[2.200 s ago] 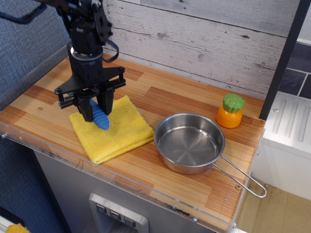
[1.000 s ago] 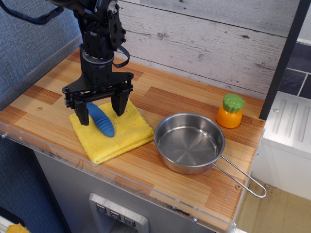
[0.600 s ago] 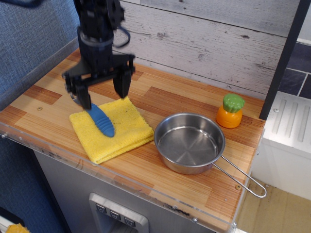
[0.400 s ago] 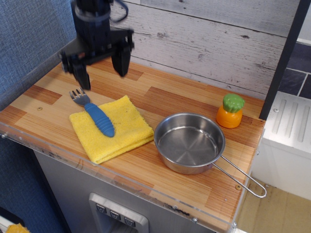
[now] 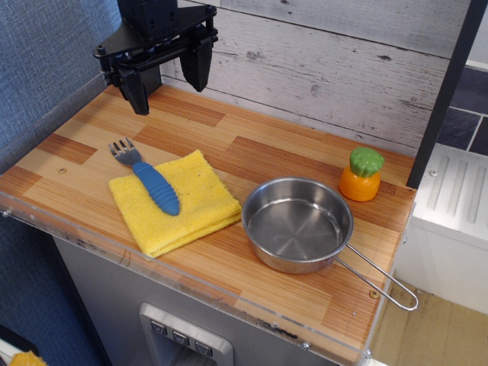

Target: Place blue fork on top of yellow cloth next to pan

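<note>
While the gripper [image 5: 168,80] hangs in the air above the back left part of the counter [image 5: 305,175], its two dark jaws stand wide apart with nothing between them. It is well clear of everything below it.

On the counter, the blue fork [image 5: 148,178] lies on the yellow cloth [image 5: 191,206]. Its ribbed blue handle rests across the left part of the cloth, running from front-right to back-left, and its grey tined head sticks out past the cloth's back left edge, over the bare wood. The cloth is a folded square, lying flat near the front left of the counter, with one corner pointing toward the back wall.

Just beside the cloth, on its right, sits the pan [image 5: 297,229], a round shiny steel one, upright and with nothing inside it. The cloth's right corner comes very near the pan's rim; whether they touch I cannot tell. The pan's thin wire loop handle reaches toward the front right corner of the counter.

Behind the pan, near the back right, stands a small orange toy with a green top [image 5: 361,174], apart from the pan.
</note>
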Robot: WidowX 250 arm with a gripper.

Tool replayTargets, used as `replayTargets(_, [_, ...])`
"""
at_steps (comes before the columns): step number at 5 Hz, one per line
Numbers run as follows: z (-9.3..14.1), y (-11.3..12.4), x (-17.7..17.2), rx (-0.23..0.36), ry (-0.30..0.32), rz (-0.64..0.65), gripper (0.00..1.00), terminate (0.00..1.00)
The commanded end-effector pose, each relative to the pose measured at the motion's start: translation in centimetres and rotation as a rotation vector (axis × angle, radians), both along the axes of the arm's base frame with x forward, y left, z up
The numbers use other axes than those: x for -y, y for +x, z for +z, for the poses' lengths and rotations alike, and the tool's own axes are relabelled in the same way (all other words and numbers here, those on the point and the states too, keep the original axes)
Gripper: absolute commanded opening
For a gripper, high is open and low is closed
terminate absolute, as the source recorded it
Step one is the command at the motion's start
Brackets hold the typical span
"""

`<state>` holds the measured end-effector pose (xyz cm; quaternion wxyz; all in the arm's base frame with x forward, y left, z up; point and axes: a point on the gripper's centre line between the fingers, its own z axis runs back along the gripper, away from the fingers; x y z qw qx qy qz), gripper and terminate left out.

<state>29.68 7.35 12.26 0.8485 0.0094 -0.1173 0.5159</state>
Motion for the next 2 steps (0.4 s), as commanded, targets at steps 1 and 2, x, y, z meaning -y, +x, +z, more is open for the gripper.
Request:
replayTargets(1, [2.06,0.11,-0.23,0.059,0.014,0.0,1.0,0.0])
replayTargets(2, [2.06,0.11,-0.23,0.059,0.014,0.0,1.0,1.0])
